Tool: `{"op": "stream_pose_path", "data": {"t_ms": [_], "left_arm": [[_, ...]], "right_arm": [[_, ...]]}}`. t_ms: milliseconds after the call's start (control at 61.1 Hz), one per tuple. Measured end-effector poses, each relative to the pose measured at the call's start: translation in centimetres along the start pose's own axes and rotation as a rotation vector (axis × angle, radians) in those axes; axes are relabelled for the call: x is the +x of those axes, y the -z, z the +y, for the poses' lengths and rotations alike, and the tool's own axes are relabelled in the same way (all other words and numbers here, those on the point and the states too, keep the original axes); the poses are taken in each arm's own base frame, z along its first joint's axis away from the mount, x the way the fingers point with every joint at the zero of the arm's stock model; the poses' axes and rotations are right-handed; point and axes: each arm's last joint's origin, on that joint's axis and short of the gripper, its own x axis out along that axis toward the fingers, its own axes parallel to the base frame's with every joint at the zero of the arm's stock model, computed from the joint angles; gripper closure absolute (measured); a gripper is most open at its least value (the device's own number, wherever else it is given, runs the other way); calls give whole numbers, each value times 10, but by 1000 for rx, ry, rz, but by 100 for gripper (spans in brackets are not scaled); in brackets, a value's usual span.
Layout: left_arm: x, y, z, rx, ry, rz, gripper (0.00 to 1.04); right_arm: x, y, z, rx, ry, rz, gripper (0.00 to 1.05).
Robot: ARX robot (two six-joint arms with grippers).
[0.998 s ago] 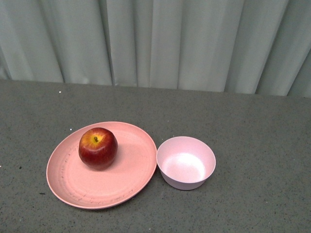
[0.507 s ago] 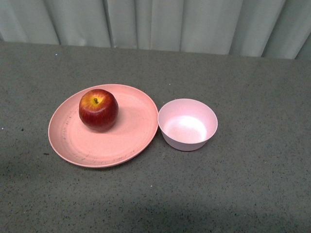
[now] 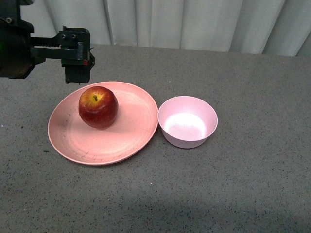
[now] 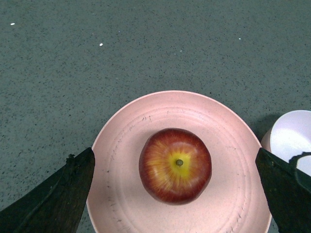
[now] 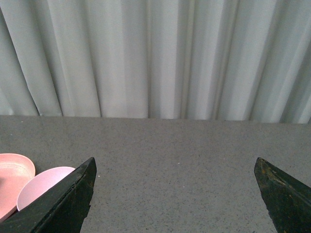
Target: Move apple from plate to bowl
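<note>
Lowering the left tool (image 3: 76, 73) over the apple (image 3: 98, 107) is, I judge, the step in hand. The apple sits stem up on the plate (image 3: 131, 141), toward its left part. The empty bowl (image 3: 187, 140) stands just beside the plate on the right, on the counter (image 3: 252, 184). The left tool hangs above the far rim of the plate, jaws spread wide and holding nothing. In the left wrist view its fingers (image 4: 53, 204) stand on both sides of the apple with much room. To do it well, the tool should centre on the stem, descend until the fingers pass the widest part, then close gently, because the glossy round skin may slip. The right tool (image 5: 175, 194) is also spread apart and empty, away from the apple.
</note>
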Motion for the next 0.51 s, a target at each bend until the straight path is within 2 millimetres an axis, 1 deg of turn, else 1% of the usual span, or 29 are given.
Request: {"op": "stream_pose_path", "data": {"t_ms": [213, 507], "left_arm": [[21, 7, -8, 3, 16, 49, 7], [44, 14, -9, -50, 4, 140, 7]], "right_arm": [[0, 0, 0, 0, 0, 0, 9], [0, 0, 0, 0, 0, 0, 9]]}}
